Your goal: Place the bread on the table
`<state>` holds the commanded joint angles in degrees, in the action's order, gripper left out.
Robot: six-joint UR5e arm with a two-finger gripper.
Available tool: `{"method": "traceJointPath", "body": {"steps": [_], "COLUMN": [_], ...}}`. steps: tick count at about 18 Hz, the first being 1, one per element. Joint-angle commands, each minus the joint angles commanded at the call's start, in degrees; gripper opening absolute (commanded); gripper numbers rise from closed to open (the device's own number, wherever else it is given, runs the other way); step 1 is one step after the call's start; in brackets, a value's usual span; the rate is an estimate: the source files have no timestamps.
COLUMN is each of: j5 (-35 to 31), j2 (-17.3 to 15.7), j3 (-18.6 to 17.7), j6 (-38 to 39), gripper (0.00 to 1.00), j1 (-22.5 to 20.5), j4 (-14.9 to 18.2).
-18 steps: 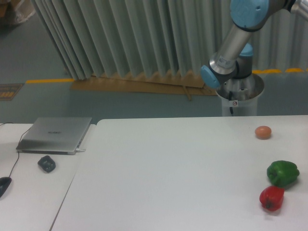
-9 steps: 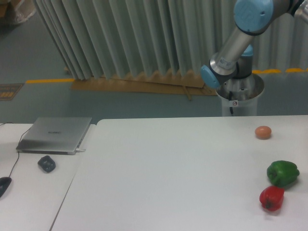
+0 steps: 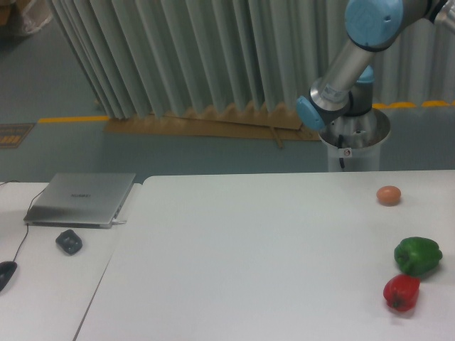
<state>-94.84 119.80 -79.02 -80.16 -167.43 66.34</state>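
Only the arm shows above the white surface; its fingers lie out of frame, so their state cannot be told. An orange-brown ball, green pepper and red pepper rest at right.

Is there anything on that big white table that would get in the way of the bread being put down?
Mostly no. The table holds only an orange-brown ball, green pepper and red pepper near its right edge. Neither bread nor gripper is in view.

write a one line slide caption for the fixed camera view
UR5e arm above white table holding egg-shaped ball, green pepper, red pepper.
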Motion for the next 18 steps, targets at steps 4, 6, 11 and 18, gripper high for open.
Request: {"method": "traceJointPath", "body": {"steps": [4, 6, 11, 18], "j5": [2.6, 4.1, 9.5, 9.1], "j2": [-4.3, -6.1, -8.8, -5.6], "j3": [1.6, 1.6, 2.1, 0.9], "j6": [6.8, 9.9, 21.9, 27.0], "gripper": [0.27, 0.27, 0.27, 0.27], "j1": [2.5, 4.3, 10.3, 18.7], "j4": [8.3, 11.1, 13.1, 5.2]}}
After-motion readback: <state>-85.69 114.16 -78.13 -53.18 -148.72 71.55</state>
